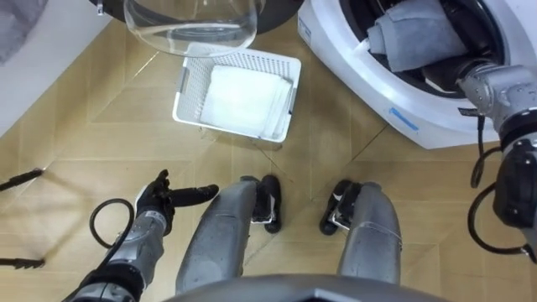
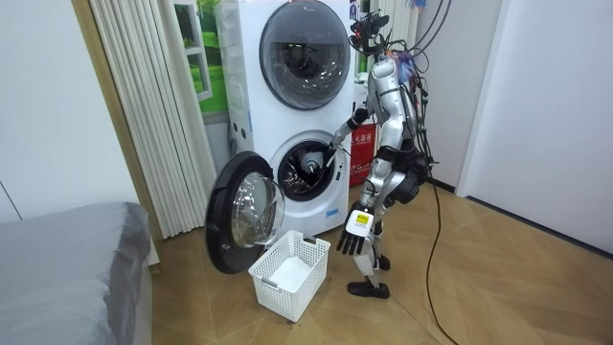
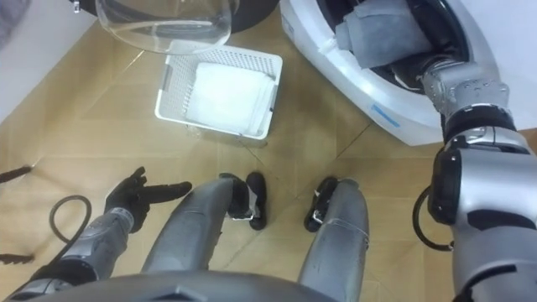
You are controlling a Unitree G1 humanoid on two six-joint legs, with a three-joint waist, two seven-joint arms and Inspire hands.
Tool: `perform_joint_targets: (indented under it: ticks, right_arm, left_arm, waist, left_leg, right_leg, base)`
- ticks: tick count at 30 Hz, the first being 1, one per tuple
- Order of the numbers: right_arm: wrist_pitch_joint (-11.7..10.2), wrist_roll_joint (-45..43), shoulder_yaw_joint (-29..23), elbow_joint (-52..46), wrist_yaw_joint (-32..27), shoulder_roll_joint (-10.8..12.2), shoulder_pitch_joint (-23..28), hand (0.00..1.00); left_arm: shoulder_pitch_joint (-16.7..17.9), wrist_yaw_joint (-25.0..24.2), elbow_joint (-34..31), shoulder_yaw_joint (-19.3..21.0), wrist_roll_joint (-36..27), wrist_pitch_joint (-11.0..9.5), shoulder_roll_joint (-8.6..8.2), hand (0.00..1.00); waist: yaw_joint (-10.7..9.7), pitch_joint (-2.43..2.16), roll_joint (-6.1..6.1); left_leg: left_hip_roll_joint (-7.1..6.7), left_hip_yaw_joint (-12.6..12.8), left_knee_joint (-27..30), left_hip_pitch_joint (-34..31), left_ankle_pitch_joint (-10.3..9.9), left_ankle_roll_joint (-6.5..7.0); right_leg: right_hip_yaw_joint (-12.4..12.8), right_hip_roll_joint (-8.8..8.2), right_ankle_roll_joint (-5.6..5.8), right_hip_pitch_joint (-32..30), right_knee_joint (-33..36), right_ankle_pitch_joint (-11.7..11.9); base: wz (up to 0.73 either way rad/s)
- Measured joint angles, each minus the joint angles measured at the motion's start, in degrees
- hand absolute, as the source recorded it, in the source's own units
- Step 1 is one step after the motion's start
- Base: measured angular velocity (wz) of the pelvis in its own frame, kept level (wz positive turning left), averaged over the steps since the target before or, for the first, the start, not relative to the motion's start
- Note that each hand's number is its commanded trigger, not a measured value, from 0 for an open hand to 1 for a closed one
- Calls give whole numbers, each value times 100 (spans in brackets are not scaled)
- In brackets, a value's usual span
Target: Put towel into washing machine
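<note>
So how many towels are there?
2: a grey towel in the open drum of the washing machine, and a white towel folded in the basket on the floor. More may be hidden beneath it.

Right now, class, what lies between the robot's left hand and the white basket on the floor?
Bare wooden floor: in the left eye view nothing sits between the left robot hand and the basket.
</note>
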Motion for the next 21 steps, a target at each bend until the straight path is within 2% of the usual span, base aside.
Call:
perform_joint_targets:
  ticks: [11, 21]
  right_arm:
    - [-93, 159, -56, -3, -159, 1, -3, 0]
    - [-209, 213, -57, -2, -226, 2, -3, 0]
  left_arm:
    - [-12, 109, 10, -11, -1, -3, -36, 0]
    - [-20, 110, 32, -12, -1, -6, -38, 0]
  waist:
    - [23, -6, 16]
    - [26, -6, 34]
  left_leg:
    - [-1, 1, -9, 4, 8, 14]
    - [-5, 8, -89, 20, 45, 65]
  right_leg:
    - [-5, -1, 16, 20, -16, 7]
    - [17, 37, 79, 51, -127, 74]
  base:
    - [0]
    - [0]
